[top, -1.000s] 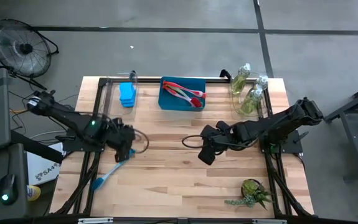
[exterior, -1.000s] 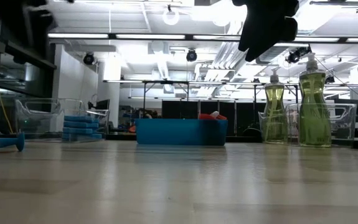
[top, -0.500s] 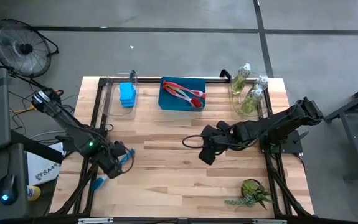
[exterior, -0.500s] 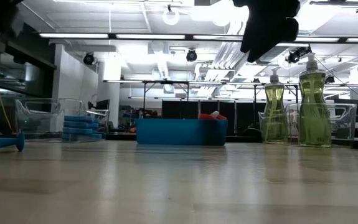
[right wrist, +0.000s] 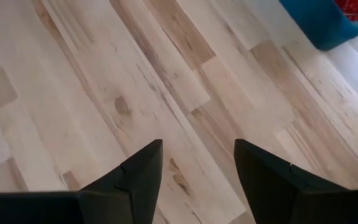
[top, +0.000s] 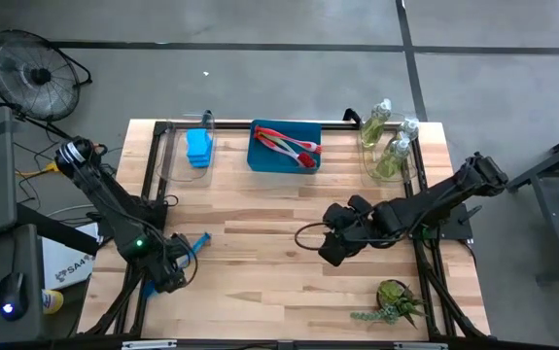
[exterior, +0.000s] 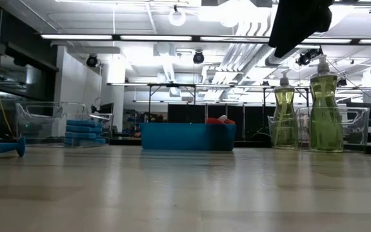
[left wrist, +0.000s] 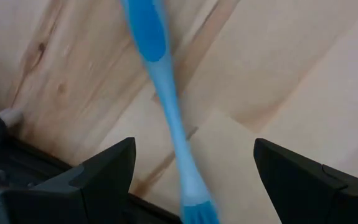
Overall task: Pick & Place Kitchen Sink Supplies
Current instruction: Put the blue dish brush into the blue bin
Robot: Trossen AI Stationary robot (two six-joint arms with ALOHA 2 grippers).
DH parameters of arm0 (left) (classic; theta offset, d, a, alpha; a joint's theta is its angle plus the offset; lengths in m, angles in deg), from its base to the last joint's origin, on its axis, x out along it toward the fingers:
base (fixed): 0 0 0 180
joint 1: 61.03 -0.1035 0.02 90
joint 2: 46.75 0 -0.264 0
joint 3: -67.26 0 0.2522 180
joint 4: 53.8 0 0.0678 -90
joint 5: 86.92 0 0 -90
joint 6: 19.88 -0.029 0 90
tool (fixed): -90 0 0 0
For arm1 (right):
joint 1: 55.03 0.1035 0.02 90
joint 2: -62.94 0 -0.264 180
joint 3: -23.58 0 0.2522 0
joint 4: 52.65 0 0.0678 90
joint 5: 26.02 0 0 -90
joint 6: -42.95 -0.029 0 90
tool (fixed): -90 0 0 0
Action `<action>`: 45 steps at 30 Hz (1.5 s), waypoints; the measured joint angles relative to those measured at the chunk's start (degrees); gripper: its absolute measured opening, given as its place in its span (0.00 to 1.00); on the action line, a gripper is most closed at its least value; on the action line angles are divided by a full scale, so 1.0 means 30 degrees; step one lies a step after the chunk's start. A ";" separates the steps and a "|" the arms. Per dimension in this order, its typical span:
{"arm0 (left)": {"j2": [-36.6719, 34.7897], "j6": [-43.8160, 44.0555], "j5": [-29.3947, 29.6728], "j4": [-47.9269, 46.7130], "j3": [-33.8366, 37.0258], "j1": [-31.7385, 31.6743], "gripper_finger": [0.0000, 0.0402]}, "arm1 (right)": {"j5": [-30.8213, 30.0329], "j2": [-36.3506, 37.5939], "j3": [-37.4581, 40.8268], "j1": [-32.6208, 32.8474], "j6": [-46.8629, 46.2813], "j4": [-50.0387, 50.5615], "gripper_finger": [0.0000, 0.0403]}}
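The blue dish brush (left wrist: 166,106) is shown lying flat on the worktop (top: 260,282) near its left edge, directly beneath the left gripper (left wrist: 194,171), whose fingers are spread wide to either side of the handle without touching it. The brush is judged light and rigid, with a smooth, probably slippery plastic handle; the slender mid-handle is taken as the best place for a grip, squarely across its width. The right gripper (right wrist: 197,165) is held half open and empty over bare boards near the worktop's centre. In the high view the brush (top: 187,251) is largely covered by the left arm, so the bristle end cannot be told with certainty. In the low view only one tip (exterior: 1,147) is visible.
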 joint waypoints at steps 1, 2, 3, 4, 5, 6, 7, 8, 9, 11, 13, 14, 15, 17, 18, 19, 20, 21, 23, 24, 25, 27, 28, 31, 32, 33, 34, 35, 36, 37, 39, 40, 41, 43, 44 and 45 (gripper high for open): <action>0.0324 0.0166 -0.0182 -0.0035 0.0000 0.0083 0.80 | -0.0205 0.0000 0.0000 0.0145 -0.0234 0.0002 0.48; 0.0630 0.0268 -0.0452 -0.0013 0.0000 0.0084 0.80 | -0.0368 0.0007 0.0000 0.0288 -0.0363 0.0002 0.48; 0.0937 0.0321 -0.0644 -0.0031 0.0000 0.0075 0.80 | -0.0531 0.0007 0.0000 0.0423 -0.0557 0.0002 0.48; 0.1245 0.0357 -0.0801 -0.0049 0.0000 0.0047 0.80 | -0.0684 0.0007 0.0000 0.0529 -0.0748 0.0002 0.48; 0.1530 0.0373 -0.0860 -0.0068 0.0000 0.0045 0.80 | -0.0754 0.0007 0.0000 0.0648 -0.0877 0.0002 0.48; 0.1811 0.0452 -0.0855 -0.0062 0.0000 0.0040 0.80 | -0.0772 0.0007 0.0000 0.0756 -0.1078 -0.0005 0.48; 0.2097 0.0606 -0.0861 -0.0036 0.0000 0.0047 0.80 | -0.0778 0.0007 0.0000 0.0843 -0.1192 -0.0005 0.48; 0.2351 0.0804 -0.0904 -0.0028 0.0000 0.0047 0.80 | -0.0786 0.0007 0.0000 0.0934 -0.1286 -0.0002 0.48; 0.2589 0.1019 -0.0918 0.0040 0.0000 0.0047 0.80 | -0.0786 0.0007 0.0000 0.1025 -0.1401 -0.0001 0.48; 0.3045 0.1213 -0.1319 0.0403 0.0000 0.0042 0.80 | -0.0804 0.0007 0.0000 0.1209 -0.1675 -0.0005 0.48; 0.3499 0.1223 -0.1925 0.0634 0.0000 0.0040 0.80 | -0.0847 0.0007 0.0000 0.1405 -0.1946 0.0002 0.48; 0.3704 0.1223 -0.2193 0.0752 0.0000 0.0040 0.80 | -0.0920 0.0007 0.0000 0.1491 -0.2076 -0.0005 0.48; 0.3897 0.1230 -0.2390 0.0968 0.0000 0.0040 0.80 | -0.1033 0.0007 0.0000 0.1585 -0.2213 -0.0005 0.48; 0.4178 0.1226 -0.2705 0.1324 0.0000 0.0040 0.80 | -0.1315 0.0007 0.0000 0.1784 -0.2475 -0.0005 0.48; 0.4310 0.1228 -0.2916 0.1439 0.0000 0.0040 0.80 | -0.1432 0.0007 0.0000 0.1886 -0.2619 -0.0009 0.48; 0.4423 0.1230 -0.3084 0.1587 0.0000 0.0040 0.79 | -0.1537 0.0007 0.0000 0.1981 -0.2756 -0.0011 0.48; 0.4495 0.1230 -0.3302 0.1733 0.0000 0.0040 0.77 | -0.1582 0.0007 0.0000 0.2062 -0.2833 -0.0005 0.48; 0.4552 0.1233 -0.3517 0.1847 0.0000 0.0040 0.76 | -0.1581 0.0007 0.0000 0.2135 -0.2894 -0.0007 0.48; 0.4583 0.1276 -0.3930 0.1961 0.0000 0.0040 0.71 | -0.1606 0.0007 0.0000 0.2293 -0.3114 -0.0012 0.48; 0.4583 0.1298 -0.3989 0.1963 0.0000 0.0040 0.68 | -0.1725 0.0007 0.0000 0.2373 -0.3260 -0.0012 0.48; 0.4583 0.1335 -0.4093 0.1952 0.0000 0.0040 0.64 | -0.1807 0.0007 0.0000 0.2464 -0.3322 -0.0018 0.48; 0.4583 0.1376 -0.4291 0.1945 0.0000 0.0040 0.58 | -0.1958 0.0007 0.0000 0.2602 -0.3355 -0.0080 0.48; 0.4583 0.1376 -0.4348 0.1945 0.0000 0.0040 0.54 | -0.1981 0.0007 0.0000 0.2657 -0.3369 -0.0154 0.48; 0.4583 0.1376 -0.4354 0.1987 0.0000 0.0040 0.43 | -0.2055 0.0007 0.0000 0.2743 -0.3735 -0.0165 0.48; 0.4583 0.1376 -0.4343 0.1996 0.0000 0.0040 0.40 | -0.2076 0.0007 0.0000 0.2787 -0.3778 -0.0166 0.48; 0.4583 0.1376 -0.4339 0.2013 0.0000 0.0040 0.37 | -0.2076 0.0007 0.0000 0.2829 -0.3785 -0.0180 0.48; 0.4583 0.1376 -0.4328 0.2063 0.0000 0.0040 0.33 | -0.2083 0.0007 0.0000 0.2843 -0.3785 -0.0214 0.48; 0.4583 0.1376 -0.4317 0.2149 0.0000 0.0040 0.30 | -0.2077 0.0007 0.0000 0.2844 -0.3785 -0.0256 0.48; 0.4583 0.1376 -0.4230 0.2261 0.0000 0.0040 0.27 | -0.2048 0.0007 0.0000 0.2844 -0.3785 -0.0324 0.48; 0.4583 0.1426 -0.4096 0.2354 0.0000 0.0040 0.23 | -0.2021 0.0007 0.0000 0.2844 -0.3785 -0.0368 0.48; 0.4583 0.1603 -0.3908 0.2395 0.0000 0.0040 0.18 | -0.2010 0.0007 0.0000 0.2844 -0.3785 -0.0466 0.48; 0.4570 0.1759 -0.3830 0.2422 0.0000 0.0033 0.16 | -0.2003 0.0007 0.0000 0.2844 -0.3785 -0.0528 0.48; 0.4568 0.1861 -0.3770 0.2438 0.0000 0.0033 0.15 | -0.2010 0.0007 0.0000 0.2844 -0.3785 -0.0590 0.48; 0.4568 0.1874 -0.3573 0.2482 0.0000 0.0035 0.15 | -0.2003 0.0007 0.0000 0.2844 -0.3785 -0.0697 0.48; 0.4568 0.1893 -0.3453 0.2501 0.0000 0.0040 0.15 | -0.2002 0.0007 0.0000 0.2844 -0.3786 -0.0744 0.48; 0.4568 0.1939 -0.3354 0.2522 -0.0007 0.0040 0.15 | -0.1987 0.0007 0.0000 0.2844 -0.3785 -0.0754 0.48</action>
